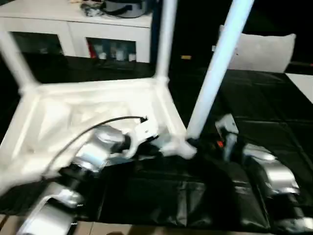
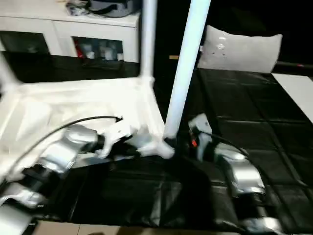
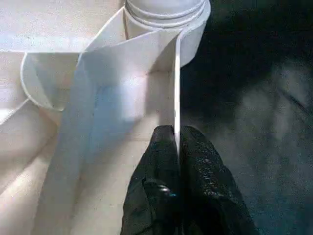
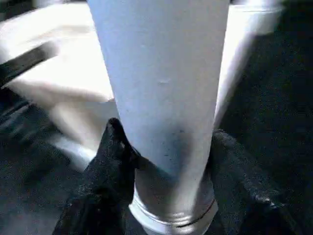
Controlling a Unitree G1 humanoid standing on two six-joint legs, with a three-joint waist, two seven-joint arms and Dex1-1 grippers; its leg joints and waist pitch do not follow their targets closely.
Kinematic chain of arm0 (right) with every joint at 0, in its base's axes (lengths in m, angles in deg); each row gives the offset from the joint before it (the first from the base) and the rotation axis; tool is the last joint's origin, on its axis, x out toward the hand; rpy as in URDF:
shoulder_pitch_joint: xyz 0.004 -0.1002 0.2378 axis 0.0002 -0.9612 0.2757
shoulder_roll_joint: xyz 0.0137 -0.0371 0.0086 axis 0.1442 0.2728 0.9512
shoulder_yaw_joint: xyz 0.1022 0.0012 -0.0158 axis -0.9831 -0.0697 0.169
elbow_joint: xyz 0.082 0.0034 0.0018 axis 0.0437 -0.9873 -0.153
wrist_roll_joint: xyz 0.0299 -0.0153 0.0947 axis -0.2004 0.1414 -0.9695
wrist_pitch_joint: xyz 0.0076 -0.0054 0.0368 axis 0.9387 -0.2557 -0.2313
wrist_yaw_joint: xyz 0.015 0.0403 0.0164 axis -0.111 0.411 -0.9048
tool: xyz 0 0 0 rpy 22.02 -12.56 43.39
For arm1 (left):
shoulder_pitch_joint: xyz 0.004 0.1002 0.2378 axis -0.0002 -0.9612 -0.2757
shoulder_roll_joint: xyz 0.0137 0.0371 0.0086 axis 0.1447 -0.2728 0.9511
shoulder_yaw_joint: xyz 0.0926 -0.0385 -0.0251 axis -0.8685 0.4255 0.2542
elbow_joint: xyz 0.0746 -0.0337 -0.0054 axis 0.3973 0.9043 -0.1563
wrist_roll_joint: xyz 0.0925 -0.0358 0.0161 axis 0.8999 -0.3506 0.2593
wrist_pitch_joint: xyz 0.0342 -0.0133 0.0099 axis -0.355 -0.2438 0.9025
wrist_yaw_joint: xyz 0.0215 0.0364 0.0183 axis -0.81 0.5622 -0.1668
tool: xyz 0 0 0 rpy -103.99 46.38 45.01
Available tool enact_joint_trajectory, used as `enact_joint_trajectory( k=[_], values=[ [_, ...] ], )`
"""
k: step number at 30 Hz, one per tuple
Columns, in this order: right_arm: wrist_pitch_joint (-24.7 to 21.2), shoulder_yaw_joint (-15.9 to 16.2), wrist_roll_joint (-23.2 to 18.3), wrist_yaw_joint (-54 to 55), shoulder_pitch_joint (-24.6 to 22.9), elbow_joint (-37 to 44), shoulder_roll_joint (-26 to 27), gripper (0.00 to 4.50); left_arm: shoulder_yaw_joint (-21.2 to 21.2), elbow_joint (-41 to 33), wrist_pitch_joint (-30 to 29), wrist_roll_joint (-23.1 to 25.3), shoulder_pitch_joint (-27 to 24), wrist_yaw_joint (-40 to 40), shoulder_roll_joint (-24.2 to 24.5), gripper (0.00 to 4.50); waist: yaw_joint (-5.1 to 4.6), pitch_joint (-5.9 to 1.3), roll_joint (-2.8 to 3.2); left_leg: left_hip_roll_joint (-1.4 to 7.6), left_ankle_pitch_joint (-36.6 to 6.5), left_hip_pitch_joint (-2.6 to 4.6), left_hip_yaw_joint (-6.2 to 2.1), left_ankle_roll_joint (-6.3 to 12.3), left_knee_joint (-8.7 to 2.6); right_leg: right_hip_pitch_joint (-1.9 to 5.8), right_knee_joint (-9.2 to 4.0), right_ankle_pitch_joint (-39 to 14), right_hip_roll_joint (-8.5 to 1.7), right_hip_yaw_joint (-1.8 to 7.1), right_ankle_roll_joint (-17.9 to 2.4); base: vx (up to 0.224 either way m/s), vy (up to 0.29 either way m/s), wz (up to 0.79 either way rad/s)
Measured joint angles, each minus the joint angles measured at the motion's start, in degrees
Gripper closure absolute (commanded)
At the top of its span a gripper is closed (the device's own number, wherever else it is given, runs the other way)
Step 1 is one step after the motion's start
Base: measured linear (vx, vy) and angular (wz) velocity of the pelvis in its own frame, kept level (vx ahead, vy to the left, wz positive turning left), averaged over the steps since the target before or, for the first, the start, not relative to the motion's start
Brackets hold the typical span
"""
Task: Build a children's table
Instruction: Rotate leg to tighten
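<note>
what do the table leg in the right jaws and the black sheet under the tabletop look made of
White tapered tubular leg: apparently smooth moulded plastic, matte with a soft sheen and a ringed end. Black floor sheet: probably thin plastic film, since it is glossy with fold creases.

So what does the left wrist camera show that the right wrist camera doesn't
Left wrist view alone: the left gripper pinching the thin side rim of the tabletop, just below a corner socket with a leg base in it. Right wrist view alone: the right gripper with one finger on each side of the tilted leg, near its ringed end. Both share the white tabletop and the black floor covering.
</note>
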Motion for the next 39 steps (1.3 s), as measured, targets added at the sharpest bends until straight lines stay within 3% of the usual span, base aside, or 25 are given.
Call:
enact_joint_trajectory(
  k=[4, 6, 11, 19, 23, 25, 28, 33, 39],
  values=[
    [-3.53, -2.69, 1.54, 11.05, -1.33, 4.24, 2.97, 2.57, 0.1, 1.26, -2.66, 1.12, 1.22, 6.64, -5.37, 4.5, 0.29, -0.06, 0.08, -0.02, -0.04, -0.05, -0.01, 0.03, -0.08, 0.03, -0.02, -0.02, -0.01, 0.01, 0.05, 0.0, 0.0, 0.0],
    [-2.66, -3.91, 1.4, 13.02, -1.75, 4.08, 4.09, 2.03, -0.14, 2.29, -2.54, 1.83, 1.73, 8.94, -7.22, 4.5, 0.59, -0.15, 0.25, -0.04, -0.04, -0.05, -0.01, 0.03, -0.18, 0.01, -0.05, -0.05, -0.01, 0.0, 0.1, 0.0, 0.0, 0.0],
    [-0.81, -3.96, 0.83, 12.63, -1.74, 2.79, 4.4, 1.61, -0.46, 2.35, -2.29, 1.85, 1.69, 9.89, -7.59, 4.5, 1.02, -0.19, 0.44, -0.04, -0.03, -0.04, -0.01, 0.02, -0.28, -0.01, -0.06, -0.06, 0.0, 0.0, 0.11, 0.0, 0.0, 0.0],
    [0.98, -1.64, 1.4, 10.19, -1.66, 2.34, 3.21, 0.85, -0.94, 2.27, 0.25, 2.09, 1.5, 7.95, -4.92, 4.5, 0.4, -0.17, 0.5, -0.02, -0.03, -0.03, -0.01, 0.01, -0.37, -0.04, -0.07, -0.07, 0.03, -0.01, 0.12, 0.0, 0.0, 0.0],
    [3.2, 1.19, 2.43, 5.46, -0.27, 0.38, 1.27, 0.41, -1.56, 2.24, 3.66, 1.83, 1.36, 3.99, -1.01, 4.5, -0.19, -0.16, 0.53, 0.02, -0.02, -0.04, -0.01, 0.01, -0.4, -0.08, -0.07, -0.06, 0.07, -0.01, 0.11, 0.0, 0.0, 0.0],
    [3.33, 1.97, 2.33, 2.44, 0.07, 0.11, -0.41, 0.41, -2.0, 2.24, 4.91, 1.72, 1.34, 2.29, 0.17, 4.5, -0.02, -0.14, 0.55, 0.01, -0.02, -0.06, -0.02, 0.01, -0.39, -0.1, -0.08, -0.07, 0.06, -0.01, 0.11, 0.0, 0.0, 0.0],
    [3.12, 1.34, -0.43, -8.68, 0.11, 0.26, -9.98, 0.03, -3.33, 1.57, 9.29, 1.46, 1.07, -2.77, 3.25, 4.5, 1.54, -0.1, 0.53, -0.03, -0.07, -0.04, -0.02, 0.1, -0.3, -0.09, -0.23, -0.08, 0.0, 0.01, 0.14, 0.0, 0.0, 0.0],
    [4.88, 1.83, -1.09, -17.32, 0.72, -2.1, -13.19, 0.03, -3.97, 1.67, 14.6, 1.3, 0.64, -8.59, 7.07, 4.5, 1.72, -0.12, 0.38, 0.01, -0.09, -0.07, -0.01, 0.11, -0.37, -0.09, -0.21, 0.04, 0.03, -0.03, -0.1, 0.0, 0.0, 0.0],
    [5.41, 4.34, -3.35, -27.72, 1.04, -3.26, -14.84, 0.55, -5.21, 1.37, 18.04, -0.15, 0.42, -15.41, 10.07, 4.5, 2.12, -0.09, 0.16, 0.01, -0.09, -0.08, -0.01, 0.12, -0.3, -0.09, -0.19, 0.03, 0.01, -0.03, -0.1, 0.0, 0.0, 0.0]
  ],
)
